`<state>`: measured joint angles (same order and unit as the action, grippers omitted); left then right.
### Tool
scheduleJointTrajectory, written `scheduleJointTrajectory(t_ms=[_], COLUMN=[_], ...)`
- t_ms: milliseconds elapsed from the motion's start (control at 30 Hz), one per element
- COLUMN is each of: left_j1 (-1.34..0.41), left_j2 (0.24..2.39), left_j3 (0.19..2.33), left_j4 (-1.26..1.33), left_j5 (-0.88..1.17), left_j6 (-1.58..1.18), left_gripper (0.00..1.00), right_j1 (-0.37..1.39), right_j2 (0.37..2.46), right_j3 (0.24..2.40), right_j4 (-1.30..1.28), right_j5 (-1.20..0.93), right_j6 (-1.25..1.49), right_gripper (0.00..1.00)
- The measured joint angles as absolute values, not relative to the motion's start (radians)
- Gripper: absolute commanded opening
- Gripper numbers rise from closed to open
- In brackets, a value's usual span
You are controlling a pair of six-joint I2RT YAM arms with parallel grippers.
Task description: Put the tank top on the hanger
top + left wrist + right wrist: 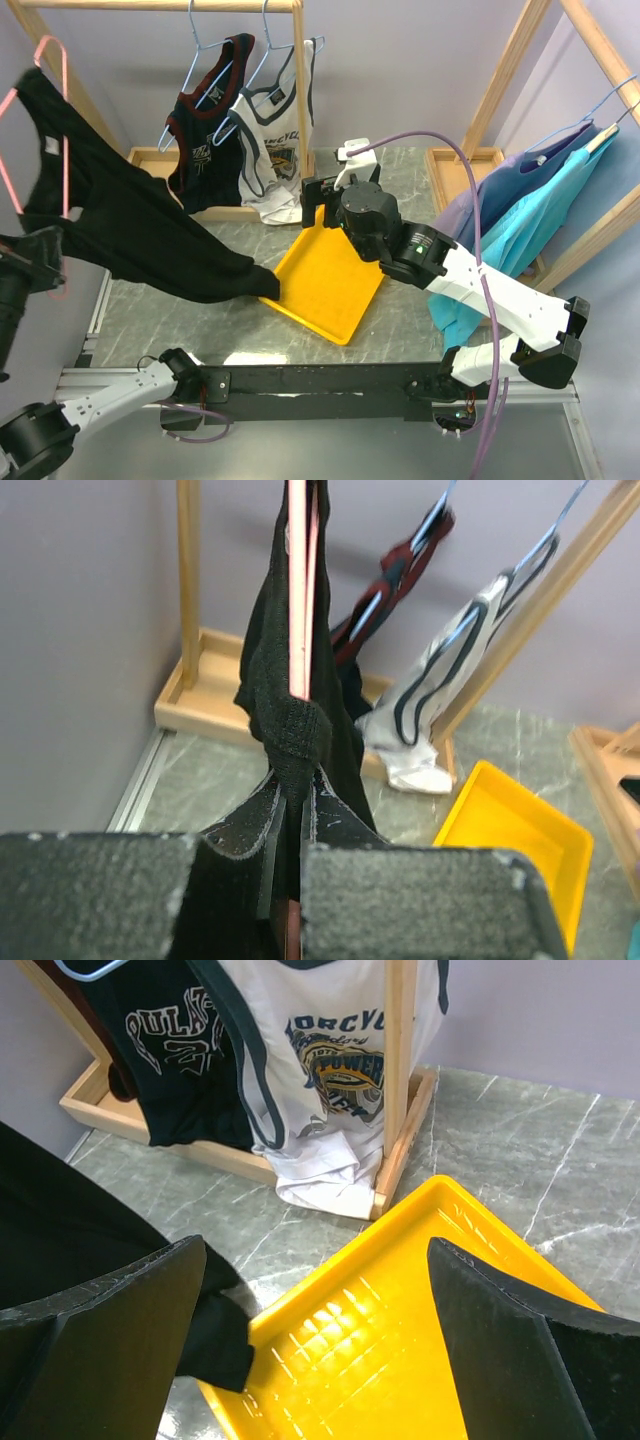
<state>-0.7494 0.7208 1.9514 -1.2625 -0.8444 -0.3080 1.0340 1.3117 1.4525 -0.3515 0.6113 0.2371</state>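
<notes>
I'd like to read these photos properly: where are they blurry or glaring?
Left wrist view: soft overall, most on the hanger and tank top right by the lens, pinched in the left tool. Right wrist view: white glare patches on the tray floor, otherwise crisp. Top view: evenly lit and sharp throughout.

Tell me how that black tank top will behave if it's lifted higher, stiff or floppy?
Probably floppy: the tank top sags in folds from the hanger, its hem reaching the tray rim. Likely light, since the thin wire carries it. It could drag or snag on the tray when moved.
</notes>
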Motion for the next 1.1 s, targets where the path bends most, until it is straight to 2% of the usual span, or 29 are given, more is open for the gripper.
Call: scheduleJointTrajectory(t_ms=[400, 567, 733, 967, 1100], left_j1=[-0.856, -0.915, -1.023, -1.288, -1.308], left_j2=[0.858, 0.852, 0.82, 0.678, 0.665], left_j3=[2.185, 2.041, 1.852, 1.754, 1.745], left_j4=[-1.114, -1.071, -1.162, -1.327, -1.362], left_j5=[-0.977, -1.024, -1.052, -1.135, -1.23], left_j6=[-0.118, -0.115, -0.237, -0.524, -0.592], left_gripper=[0.01, 0.01, 0.01, 0.01, 0.01], right_j1=[1.033, 1.033, 1.033, 1.032, 1.031], right_j2=[1.312, 1.312, 1.312, 1.313, 1.312], right_j3=[1.455, 1.455, 1.455, 1.437, 1.403], right_j4=[-0.353, -0.353, -0.359, -0.366, -0.371], right_j5=[0.607, 0.593, 0.562, 0.515, 0.505], right_j6=[0.234, 0.237, 0.246, 0.273, 0.281], right_gripper=[1.0, 1.0, 1.0, 1.0, 1.0])
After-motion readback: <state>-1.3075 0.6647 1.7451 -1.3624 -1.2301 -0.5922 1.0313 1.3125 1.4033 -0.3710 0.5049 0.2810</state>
